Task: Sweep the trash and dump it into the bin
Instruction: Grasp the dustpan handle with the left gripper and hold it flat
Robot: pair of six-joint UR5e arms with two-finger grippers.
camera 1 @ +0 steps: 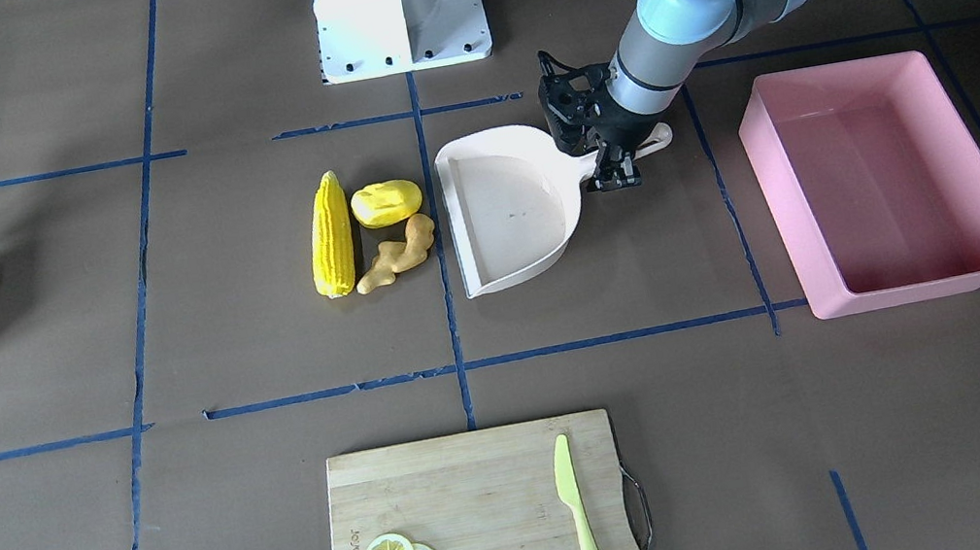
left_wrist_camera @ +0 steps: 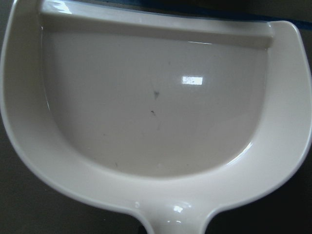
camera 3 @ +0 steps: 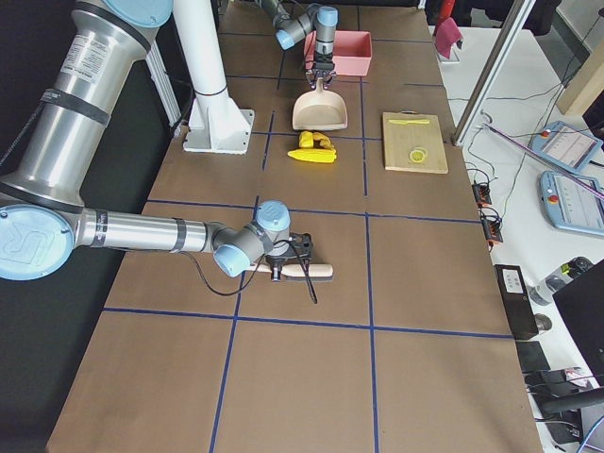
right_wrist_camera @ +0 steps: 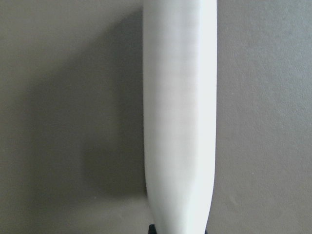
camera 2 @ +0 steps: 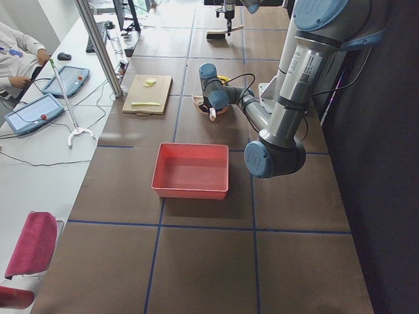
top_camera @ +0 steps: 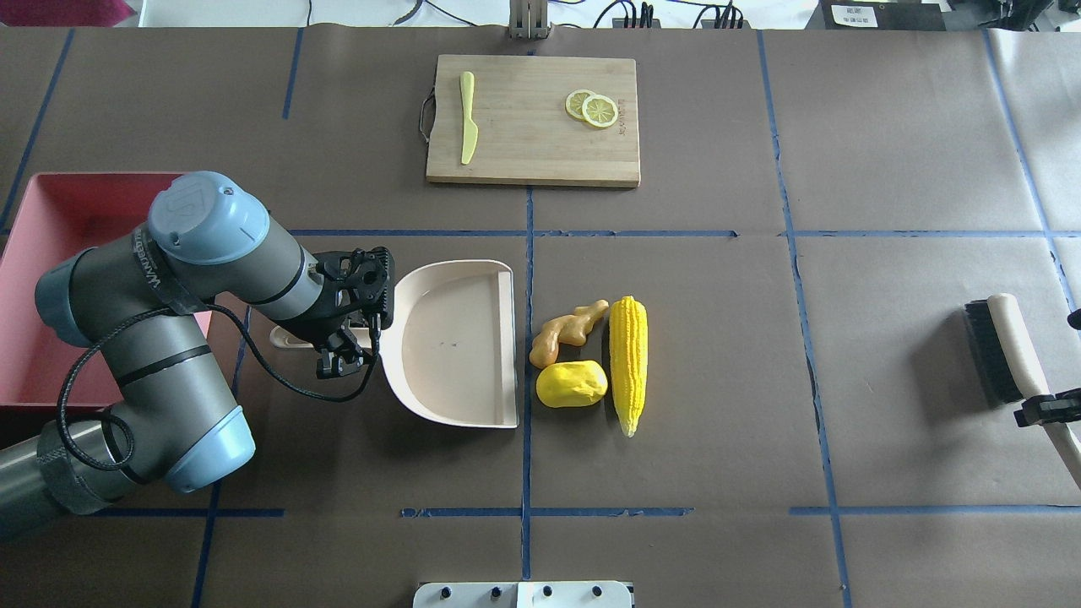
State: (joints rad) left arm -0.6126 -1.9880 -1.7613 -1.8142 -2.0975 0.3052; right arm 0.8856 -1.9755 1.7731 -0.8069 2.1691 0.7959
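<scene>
Sweeping the trash into the pan looks to be the step in hand: in the overhead view the cream dustpan at centre-left lies empty on the table, with its open edge turned to the toys just beside it. The left gripper, at the left of the frame, is closed on the dustpan's handle; it should keep the lip flat on the table, so that nothing slips under. At the right edge the right gripper seems clamped on the handle of the brush, well apart from the pile. I judge it must come behind the corn cob, bristles low, and push in one slow stroke toward the pan, because the long cob may roll or turn. The yellow oval lump and the ginger root lie between cob and pan, so they would go in first. The pink bin, at the left edge and partly behind the arm, is empty. Counting: three pieces of trash, one dustpan, one brush, one bin, and farther, at the top, one cutting board with two lemon slices and one green knife
</scene>
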